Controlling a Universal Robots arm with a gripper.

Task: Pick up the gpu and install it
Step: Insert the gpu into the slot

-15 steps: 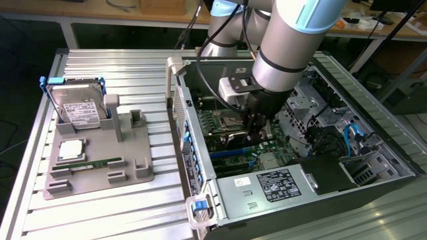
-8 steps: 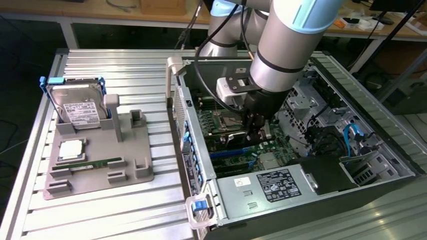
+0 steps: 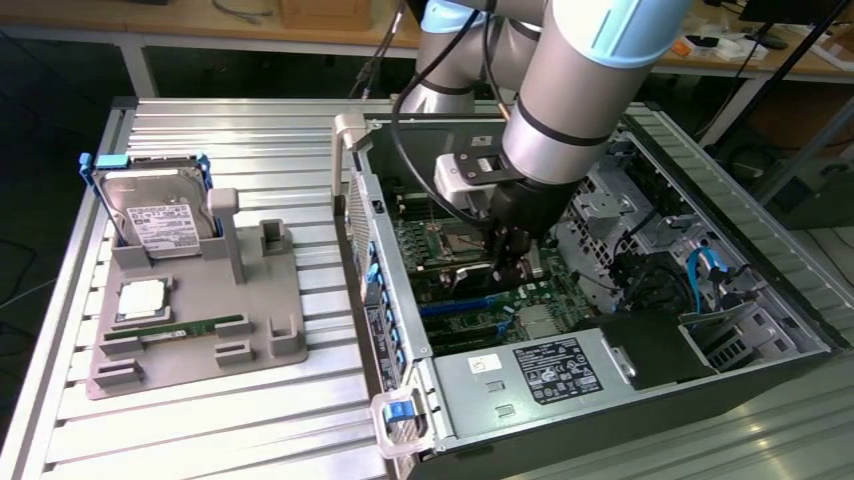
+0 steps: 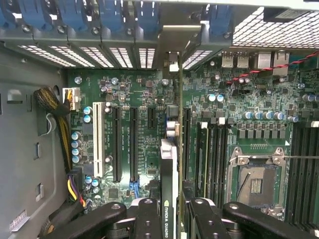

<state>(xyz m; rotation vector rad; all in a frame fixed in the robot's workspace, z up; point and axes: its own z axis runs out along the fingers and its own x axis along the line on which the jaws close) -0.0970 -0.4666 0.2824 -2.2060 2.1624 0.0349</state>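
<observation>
Your claw [image 4: 174, 205] is clenched on the gpu [image 4: 170, 169], down inside the open computer case [image 3: 727, 185]. You hold the card edge-on directly beneath the claw, long axis parallel to the motherboard [image 4: 249, 94] slots, between two of them. It looks thin, dark and white-lettered.

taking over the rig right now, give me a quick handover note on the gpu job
Gripper: shut on the gpu, which is held edge-on between the fingers.
Where: inside the open pc case, with the card upright over the motherboard expansion slots and its bracket end toward the rear slot openings.
Done: gpu picked up and brought into the case.
Left: cannot tell whether it is seated in a slot; not yet released.
</observation>
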